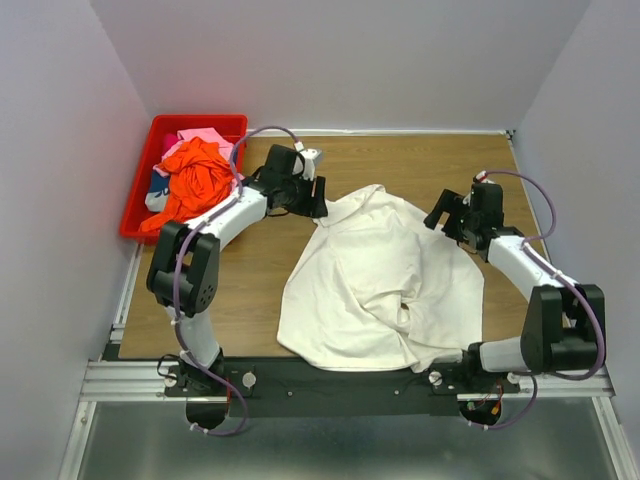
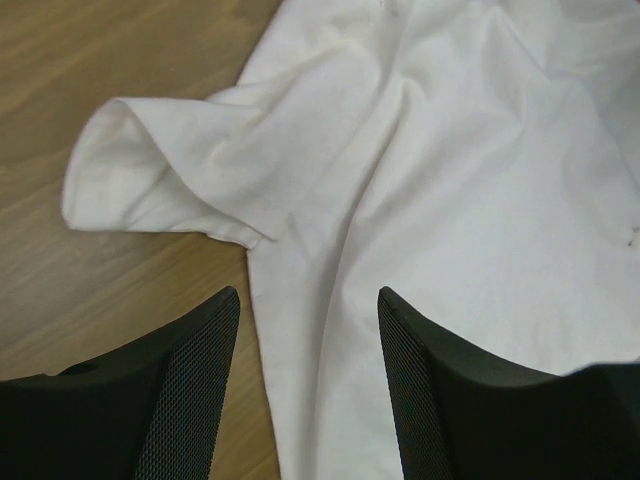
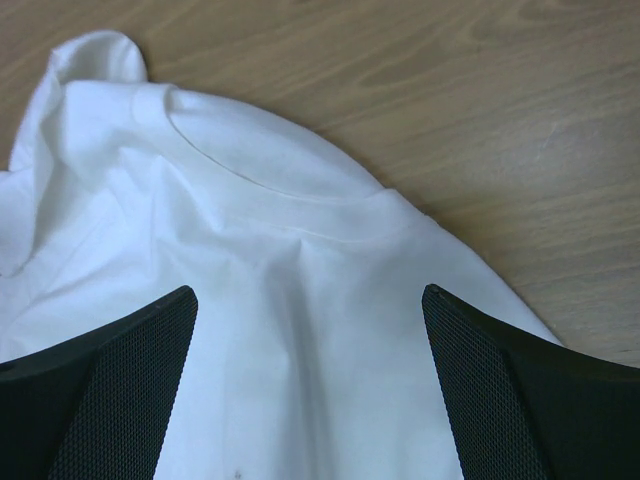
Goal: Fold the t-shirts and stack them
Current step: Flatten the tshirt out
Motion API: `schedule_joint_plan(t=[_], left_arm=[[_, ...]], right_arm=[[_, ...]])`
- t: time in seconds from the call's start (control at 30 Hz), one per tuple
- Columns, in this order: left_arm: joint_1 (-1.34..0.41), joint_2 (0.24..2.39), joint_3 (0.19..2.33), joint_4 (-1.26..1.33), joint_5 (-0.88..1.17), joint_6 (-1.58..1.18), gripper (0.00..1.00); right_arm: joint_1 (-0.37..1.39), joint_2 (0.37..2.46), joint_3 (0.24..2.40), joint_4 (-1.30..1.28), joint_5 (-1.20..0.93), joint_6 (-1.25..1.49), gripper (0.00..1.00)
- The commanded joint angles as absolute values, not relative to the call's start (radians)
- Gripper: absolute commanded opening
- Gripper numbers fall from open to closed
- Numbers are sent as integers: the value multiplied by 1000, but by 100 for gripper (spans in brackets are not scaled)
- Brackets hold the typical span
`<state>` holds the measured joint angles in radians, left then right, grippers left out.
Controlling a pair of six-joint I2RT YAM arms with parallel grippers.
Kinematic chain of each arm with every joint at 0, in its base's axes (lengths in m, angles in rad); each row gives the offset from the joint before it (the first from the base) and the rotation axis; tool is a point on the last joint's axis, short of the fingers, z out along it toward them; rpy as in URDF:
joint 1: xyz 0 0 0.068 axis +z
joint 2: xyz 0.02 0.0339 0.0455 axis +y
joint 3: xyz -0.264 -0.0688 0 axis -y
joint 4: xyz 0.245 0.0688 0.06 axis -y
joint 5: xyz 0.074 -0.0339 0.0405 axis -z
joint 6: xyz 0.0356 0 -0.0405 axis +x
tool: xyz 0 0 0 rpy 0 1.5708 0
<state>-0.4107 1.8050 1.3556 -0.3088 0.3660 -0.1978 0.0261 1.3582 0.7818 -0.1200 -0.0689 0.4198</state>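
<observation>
A white t-shirt lies crumpled and partly spread on the wooden table. My left gripper is open at the shirt's far left corner; in the left wrist view its fingers straddle the shirt's edge just below a sleeve. My right gripper is open at the shirt's right side; in the right wrist view it hovers over the fabric just below the collar. Neither gripper holds anything.
A red bin at the far left of the table holds an orange shirt and other pink and blue clothes. Grey walls enclose the table. Bare wood shows left of the shirt and behind it.
</observation>
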Motion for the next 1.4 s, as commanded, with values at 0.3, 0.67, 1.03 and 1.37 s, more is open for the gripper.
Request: schedule_joint_plan(t=[0.3, 0.67, 1.03, 1.37], left_arm=[[-453, 2091, 1512, -318, 557, -213, 65], [-453, 2336, 1779, -342, 523, -267, 65], [-399, 2624, 2308, -341, 489, -385, 65], [-376, 2415, 2228, -163, 502, -344, 65]], right_arm=[[25, 1578, 857, -163, -115, 416, 100], [25, 1753, 969, -163, -91, 419, 100], [25, 1910, 1204, -173, -120, 433, 100], [44, 1836, 1272, -221, -117, 324, 100]])
